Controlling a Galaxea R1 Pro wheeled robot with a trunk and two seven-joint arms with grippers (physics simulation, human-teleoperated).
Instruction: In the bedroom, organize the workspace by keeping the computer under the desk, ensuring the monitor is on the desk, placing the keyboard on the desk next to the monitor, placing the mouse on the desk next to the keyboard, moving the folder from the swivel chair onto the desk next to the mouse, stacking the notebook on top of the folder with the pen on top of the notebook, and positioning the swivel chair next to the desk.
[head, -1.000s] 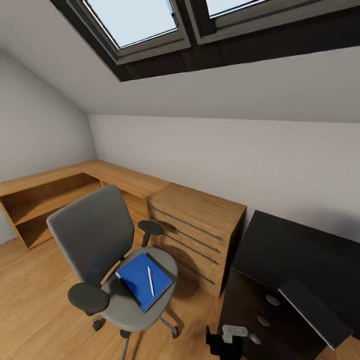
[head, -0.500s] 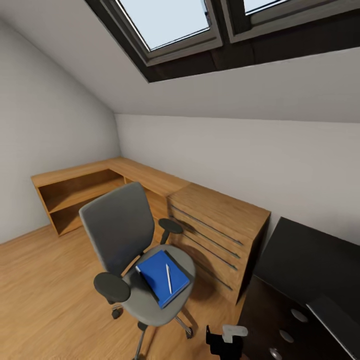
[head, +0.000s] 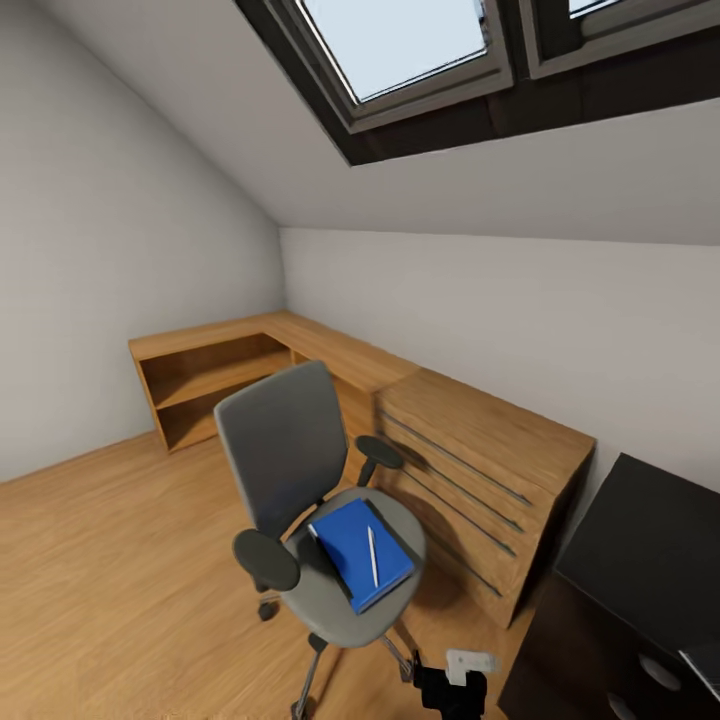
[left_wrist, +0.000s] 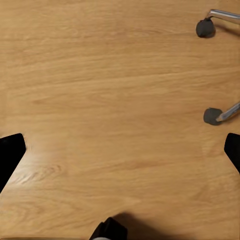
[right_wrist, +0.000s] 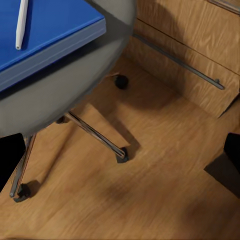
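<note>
Blue folder (head: 360, 553) lies flat on swivel chair (head: 300, 500) seat, pen (head: 372, 556) on top, at our 12 o'clock; pickup pending. Both hands splayed wide, empty, over wood floor (left_wrist: 110, 100), presumably in transit.

The dark cabinet (head: 640, 590) is being cut off by the head view's right and lower edges, the swivel chair (head: 320, 520) base is being hidden partly under its seat, and the skylight (head: 420, 40) is being cropped above.

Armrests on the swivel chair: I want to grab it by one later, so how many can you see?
2: one armrest at the seat's near side, one at its far side by the wooden drawers.
</note>
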